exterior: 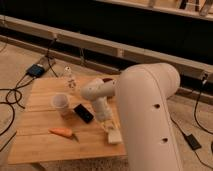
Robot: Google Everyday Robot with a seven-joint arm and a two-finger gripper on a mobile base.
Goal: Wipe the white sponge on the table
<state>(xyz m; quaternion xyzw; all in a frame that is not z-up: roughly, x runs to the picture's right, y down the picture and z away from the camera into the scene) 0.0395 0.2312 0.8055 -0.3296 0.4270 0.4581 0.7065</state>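
The white sponge (114, 136) lies flat on the table (40, 145), near its front right corner. My gripper (108, 126) reaches down from the white arm and sits right at the sponge's back left edge, touching or just over it. The arm's thick white forearm (97, 95) hangs over the middle of the table, and its large upper link (150, 115) hides the table's right side.
A translucent white cup (61, 102) stands left of the arm, with a black phone (83, 113) beside it. An orange carrot (62, 132) lies near the front. A small clear bottle (69, 79) stands at the back. Cables and a box (36, 70) lie on the floor to the left.
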